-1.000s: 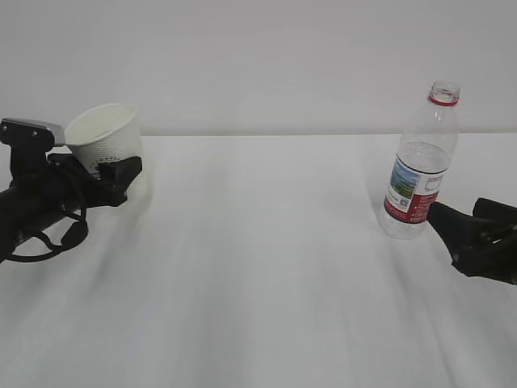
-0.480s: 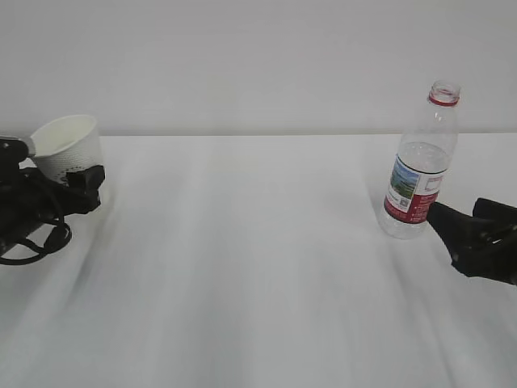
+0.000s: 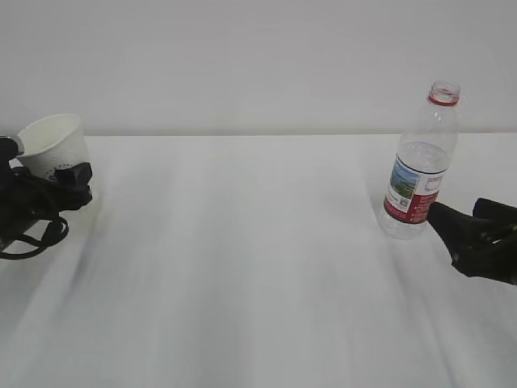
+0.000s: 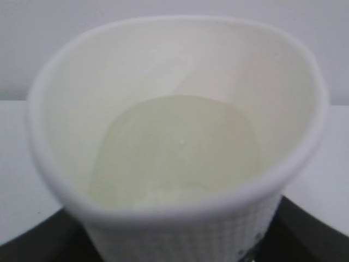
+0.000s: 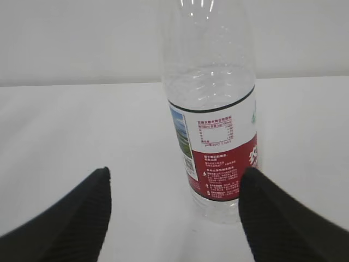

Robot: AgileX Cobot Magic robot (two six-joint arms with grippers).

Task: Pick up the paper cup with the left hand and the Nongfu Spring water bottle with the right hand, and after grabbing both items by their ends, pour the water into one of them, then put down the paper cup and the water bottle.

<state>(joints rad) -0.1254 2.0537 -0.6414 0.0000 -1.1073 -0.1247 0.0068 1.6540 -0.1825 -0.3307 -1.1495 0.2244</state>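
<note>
Small white paper cup (image 3: 50,144), holding clear water (image 4: 174,150), gripped by the black left hand (image 3: 69,182) at the white surface's (image 3: 242,267) left edge; clear red-labelled bottle (image 3: 418,162) stands released near the right edge before the wide-open right hand (image 3: 452,222); cup set-down remains, middle unobstructed.

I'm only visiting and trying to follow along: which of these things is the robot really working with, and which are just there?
Part of the job:
- paper cup, held by the left gripper, with water inside
- water bottle, standing upright, uncapped
- right gripper, open, just beside the bottle

Just there:
- white table
- nothing else lying about
</note>
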